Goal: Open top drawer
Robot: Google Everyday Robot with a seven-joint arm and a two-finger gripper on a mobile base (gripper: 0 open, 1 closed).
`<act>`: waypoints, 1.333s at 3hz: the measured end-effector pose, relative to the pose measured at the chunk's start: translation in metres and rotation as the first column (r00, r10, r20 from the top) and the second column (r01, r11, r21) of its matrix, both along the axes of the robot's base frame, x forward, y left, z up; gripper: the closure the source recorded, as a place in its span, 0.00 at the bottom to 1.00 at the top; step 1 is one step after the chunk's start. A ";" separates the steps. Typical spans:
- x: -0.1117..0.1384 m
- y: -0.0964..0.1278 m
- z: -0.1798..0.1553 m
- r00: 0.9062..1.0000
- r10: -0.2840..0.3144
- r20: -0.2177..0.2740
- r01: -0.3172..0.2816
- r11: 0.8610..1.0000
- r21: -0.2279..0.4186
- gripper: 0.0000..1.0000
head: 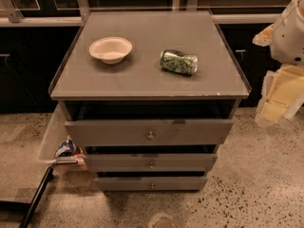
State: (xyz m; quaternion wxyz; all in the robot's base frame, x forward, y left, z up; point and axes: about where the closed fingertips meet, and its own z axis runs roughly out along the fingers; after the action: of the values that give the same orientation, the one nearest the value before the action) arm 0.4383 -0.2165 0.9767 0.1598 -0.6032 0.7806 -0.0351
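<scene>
The top drawer [149, 132] is the widest and tallest of three grey fronts on a grey cabinet, with a small round metal knob [150, 136] at its centre. Its front sits closed beneath the cabinet top, with a dark gap above it. Two shorter, narrower drawer fronts [151, 163] sit below it. My gripper [275, 101], pale yellow under a white arm housing, hangs at the right edge of the view. It is to the right of the cabinet and apart from the drawer, touching nothing.
A white bowl [110, 49] and a green can [178, 62] lying on its side rest on the cabinet top [142, 82]. A snack bag [66, 148] and a black pole [35, 196] are on the floor at the left. Dark cabinets stand behind.
</scene>
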 end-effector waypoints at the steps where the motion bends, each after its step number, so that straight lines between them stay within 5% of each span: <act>1: 0.003 0.001 0.002 1.000 -0.001 0.008 0.001 1.000 -0.002 0.00; 3: 0.004 -0.001 -0.059 0.999 0.022 -0.023 -0.020 0.997 0.077 0.00; 4: -0.002 -0.013 -0.109 0.996 0.034 -0.086 -0.028 0.997 0.071 0.00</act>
State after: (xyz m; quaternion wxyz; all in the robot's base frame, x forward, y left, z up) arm 0.4364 -0.2297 0.8675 0.1471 -0.6102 0.7782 0.0211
